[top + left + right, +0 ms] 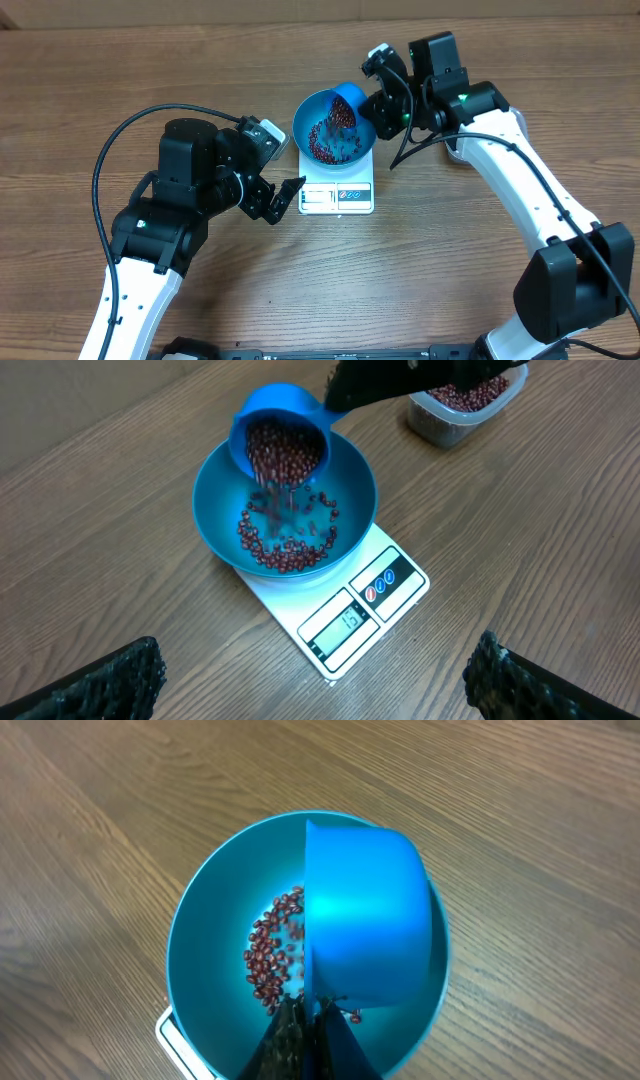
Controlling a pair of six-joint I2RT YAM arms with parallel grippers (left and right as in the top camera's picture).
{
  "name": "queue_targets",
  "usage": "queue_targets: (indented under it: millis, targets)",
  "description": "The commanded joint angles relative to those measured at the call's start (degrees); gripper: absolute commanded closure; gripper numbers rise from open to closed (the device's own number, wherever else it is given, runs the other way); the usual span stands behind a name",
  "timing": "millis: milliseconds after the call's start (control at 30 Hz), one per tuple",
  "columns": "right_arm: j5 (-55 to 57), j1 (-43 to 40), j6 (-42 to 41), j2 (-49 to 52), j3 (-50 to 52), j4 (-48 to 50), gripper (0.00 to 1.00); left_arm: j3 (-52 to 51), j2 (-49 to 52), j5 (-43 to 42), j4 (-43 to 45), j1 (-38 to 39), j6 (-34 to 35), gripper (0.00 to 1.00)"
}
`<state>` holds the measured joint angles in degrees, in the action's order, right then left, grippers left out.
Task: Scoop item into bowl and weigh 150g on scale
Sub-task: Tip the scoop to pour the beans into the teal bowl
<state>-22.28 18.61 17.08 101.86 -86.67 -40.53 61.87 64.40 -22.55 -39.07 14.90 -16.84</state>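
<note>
The blue bowl (pixel 299 127) sits on the white scale (pixel 337 197). My right gripper (pixel 378 100) is shut on the handle of a small blue scoop (pixel 347 106), which is tipped over the bowl. Red-brown beans (pixel 285 545) spill from the scoop (pixel 265 410) into the bowl (pixel 215 510), and a thin layer covers its bottom. From the right wrist, the scoop's back (pixel 365 920) hides half of the bowl (pixel 210 950), beans (pixel 268 955) show beside it, and the gripper (pixel 305 1020) pinches the handle. My left gripper (pixel 285 200) is open and empty, just left of the scale's front (pixel 400 575).
A clear tub (pixel 460 405) holding more beans stands to the right of the scale, partly hidden by the right arm. Bare wooden tabletop (pixel 120 80) lies around the scale. The left arm's cable loops over the table at the left.
</note>
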Motion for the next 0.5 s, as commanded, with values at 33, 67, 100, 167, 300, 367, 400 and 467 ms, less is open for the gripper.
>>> queue_targets:
  millis: [33,67,100,167,300,367,400,467]
  targets:
    - [0.24,2.29,5.97,-0.39,-1.95,0.13,0.96,1.40,0.11,-1.27,0.07,-0.22,0.57,0.00]
    - [0.87,2.47,6.10,-0.39,-1.95,0.20,0.96,1.40,0.11,-1.27,0.07,-0.22,0.57,0.00]
    - [1.31,2.67,6.80,-0.39,-1.95,0.13,0.96,1.40,0.11,-1.27,0.07,-0.22,0.57,0.01]
    - [1.77,2.89,8.20,-0.39,-1.95,-0.02,0.96,1.40,0.11,-1.27,0.07,-0.22,0.55,0.00]
    - [1.73,2.93,14.16,-0.39,-1.95,-0.68,0.96,1.40,0.11,-1.27,0.07,-0.22,0.55,0.00]
    - [1.70,2.93,16.37,-0.39,-1.95,-0.70,0.96,1.40,0.11,-1.27,0.07,-0.22,0.57,0.00]
    - [1.70,2.93,17.25,-0.39,-1.95,-0.70,0.96,1.40,0.11,-1.27,0.07,-0.22,0.57,0.01]
    - [1.73,2.93,19.54,-0.39,-1.95,-0.68,0.96,1.40,0.11,-1.27,0.09,-0.22,0.57,0.00]
